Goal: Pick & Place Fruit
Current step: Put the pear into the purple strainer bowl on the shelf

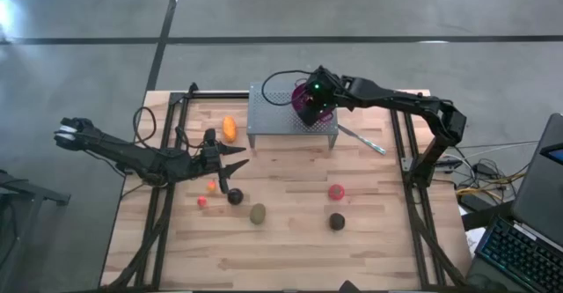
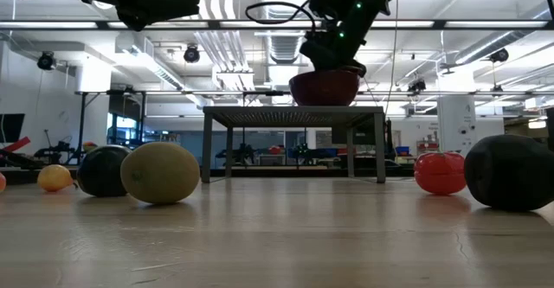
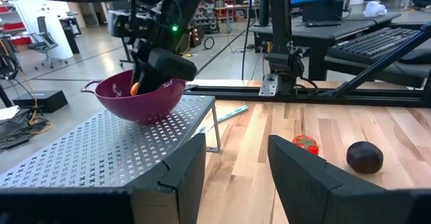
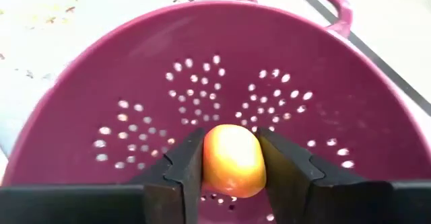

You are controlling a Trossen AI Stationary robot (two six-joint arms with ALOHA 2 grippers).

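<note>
Over the purple bowl [image 4: 135,103] your right tool [image 4: 229,160] holds an orange fruit [image 4: 232,160]; your left tool [image 3: 236,167] hangs partly open, empty.

No readable text, label, brand, number or sign on anything in view.

Pale wooden table [image 1: 290,240], perforated metal stand [image 3: 101,150], glossy, seemingly plastic purple bowl [image 4: 222,69], smooth orange fruit [image 4: 232,160].
</note>
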